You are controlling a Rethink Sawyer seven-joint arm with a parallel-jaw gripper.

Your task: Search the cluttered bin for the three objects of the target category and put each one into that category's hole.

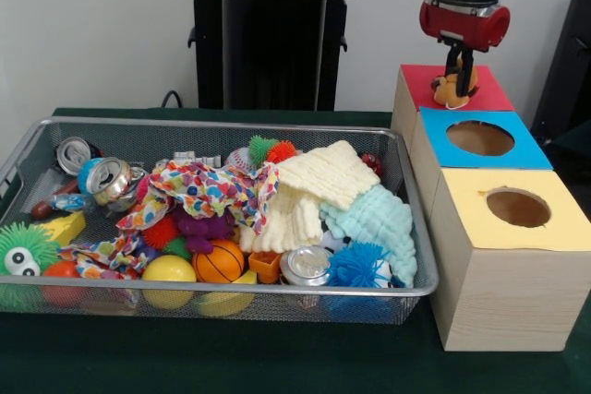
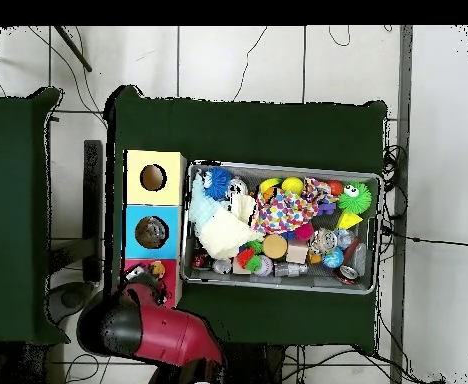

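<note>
The bin (image 1: pixel 214 128) is set on the green surface (image 1: pixel 222 357), at 9 o'clock from a row of three wooden boxes in the front view. It is filled with clutter: a cream cloth (image 1: pixel 309 186), a pale blue cloth (image 1: pixel 379 223), a polka-dot cloth (image 1: pixel 208 186), a small basketball (image 1: pixel 219 261), a yellow ball (image 1: pixel 168 270), a crushed can (image 1: pixel 109 177) and a green fuzzy toy with eyes (image 1: pixel 23 248). The yellow-topped box (image 1: pixel 512 260) stands nearest the camera, the blue-topped box (image 1: pixel 480 140) behind it, and the red-topped box (image 1: pixel 452 88) farthest. The claw (image 1: pixel 459 69) is positioned over the red-topped box and is clamped on a small orange and yellow object (image 1: pixel 450 89).
</note>
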